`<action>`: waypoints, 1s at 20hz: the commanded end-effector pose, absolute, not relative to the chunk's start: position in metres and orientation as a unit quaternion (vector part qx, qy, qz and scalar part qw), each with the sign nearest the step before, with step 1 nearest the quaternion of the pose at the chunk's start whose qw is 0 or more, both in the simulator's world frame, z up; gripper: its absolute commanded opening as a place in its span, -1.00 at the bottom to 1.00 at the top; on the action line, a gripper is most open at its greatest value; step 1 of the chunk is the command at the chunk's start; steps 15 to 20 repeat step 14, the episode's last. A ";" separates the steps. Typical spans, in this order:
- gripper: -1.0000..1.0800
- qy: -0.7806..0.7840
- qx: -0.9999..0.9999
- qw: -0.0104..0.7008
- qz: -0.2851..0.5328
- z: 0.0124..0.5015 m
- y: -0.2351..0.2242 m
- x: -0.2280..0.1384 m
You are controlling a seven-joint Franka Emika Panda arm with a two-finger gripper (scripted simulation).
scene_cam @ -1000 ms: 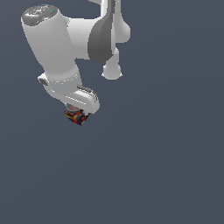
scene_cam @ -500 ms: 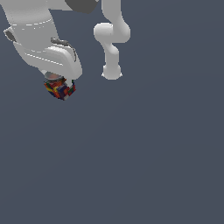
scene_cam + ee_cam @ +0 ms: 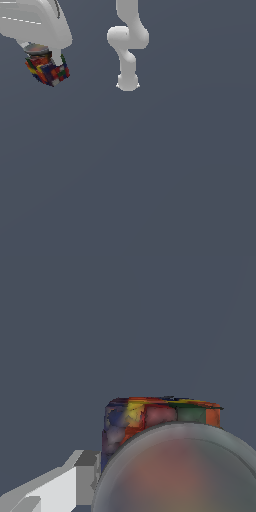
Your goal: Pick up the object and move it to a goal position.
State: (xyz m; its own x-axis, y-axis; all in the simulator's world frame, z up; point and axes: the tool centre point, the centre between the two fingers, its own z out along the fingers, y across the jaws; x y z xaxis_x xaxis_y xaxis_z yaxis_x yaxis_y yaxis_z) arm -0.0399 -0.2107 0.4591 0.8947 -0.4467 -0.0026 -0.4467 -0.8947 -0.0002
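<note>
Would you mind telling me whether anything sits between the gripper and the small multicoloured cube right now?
A round, translucent grey disc does; the gripper is already closed on the small multicoloured cube, held up off the plain grey floor. No goal marker shows in either view.

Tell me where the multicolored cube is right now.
The multicolored cube sits in the upper left of the exterior view, held at the gripper under the white arm, to the exterior view's left of the arm's base.

arm shell [image 3: 37, 22]: smooth white plastic look, soft sheen
arm base [image 3: 127, 82]: same white, matt
cube [image 3: 48, 71]: patchwork of small coloured squares, flat and slightly blurred
gripper finger [image 3: 55, 488]: pale grey, smooth, matt
floor [image 3: 150, 175]: plain slate grey, matt, textureless
</note>
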 end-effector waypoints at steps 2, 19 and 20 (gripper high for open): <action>-1.00 0.229 -0.973 0.000 0.000 0.478 -0.217 -0.044; -1.00 0.229 -0.973 0.000 0.000 0.490 -0.222 -0.046; -1.00 0.229 -0.973 0.000 0.000 0.490 -0.222 -0.046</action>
